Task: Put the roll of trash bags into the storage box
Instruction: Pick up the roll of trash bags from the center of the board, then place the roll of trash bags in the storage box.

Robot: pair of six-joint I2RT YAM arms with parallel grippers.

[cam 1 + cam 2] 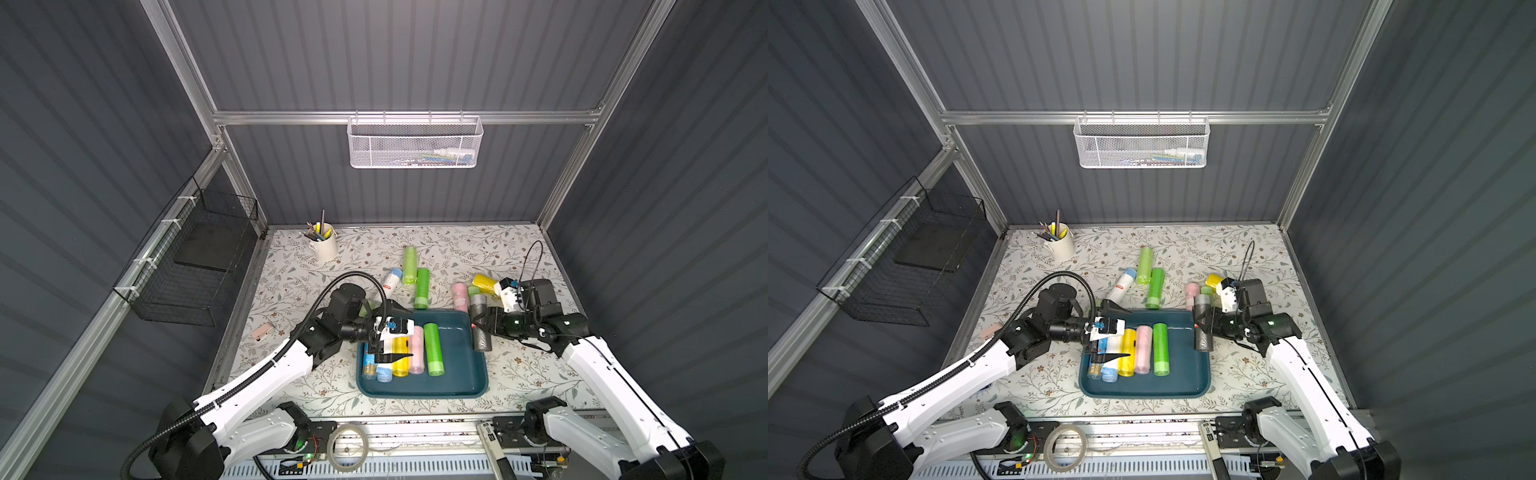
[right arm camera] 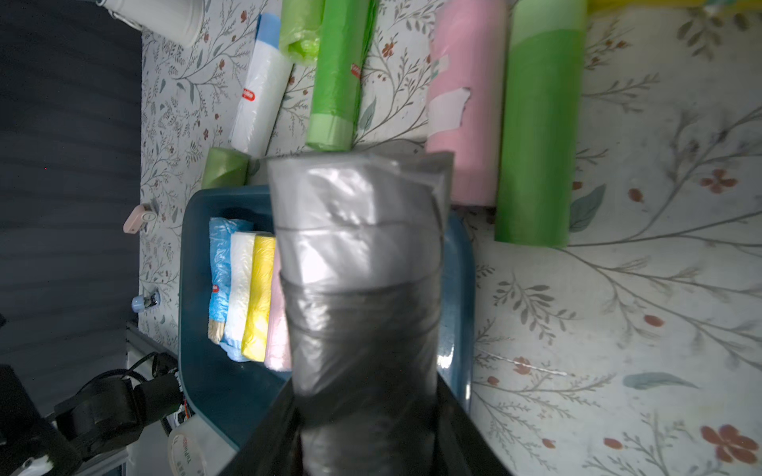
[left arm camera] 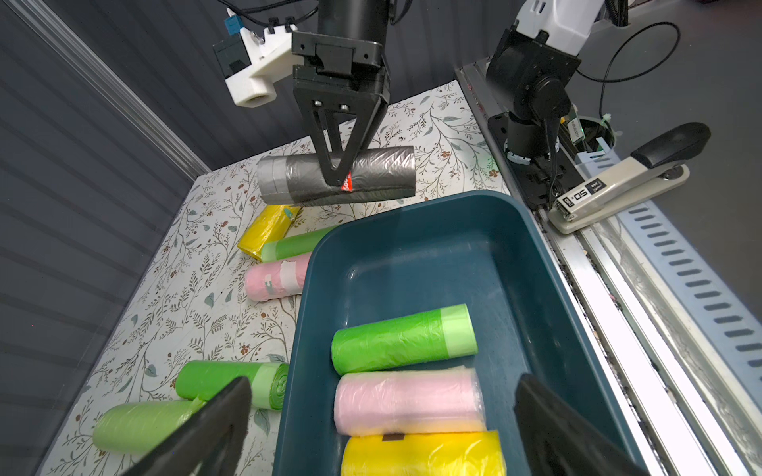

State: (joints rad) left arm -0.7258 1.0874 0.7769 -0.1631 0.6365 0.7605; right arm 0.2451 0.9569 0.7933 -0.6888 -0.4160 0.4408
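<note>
Both grippers are close to the storage box [image 1: 419, 392], a shallow dark teal tray. Our right gripper [image 3: 340, 181] is closed on the roll of trash bags [image 3: 387, 173], a dark grey roll with a lighter grey band at one end. The two fingers pinch it near its middle, and the roll lies level across them. In the left wrist view we see that it is lifted off the flowered table [image 1: 519, 374]. In both top views it hangs directly under this gripper, over the rim of the box on the right arm's side, partly above the box and partly above the table. It is not yet inside the box. Just beside this gripper, outside the box, a loose pink roll [image 3: 272, 280], a loose green roll [image 3: 297, 245] and a loose yellow roll [image 3: 268, 228] lie on the table.

Our left gripper [image 3: 383, 381] has its jaws spread fully apart and holds nothing. It hovers above the other end of the box. Under it and just beside it, a row of rolls lies side by side on the box floor: a bright green roll [image 1: 433, 349], a pale pink roll [image 1: 416, 351], a yellow roll [image 1: 401, 359], and blue and white ones that this gripper partly hides. The bare part of the box floor lies between the bright green roll and the right gripper.
</note>
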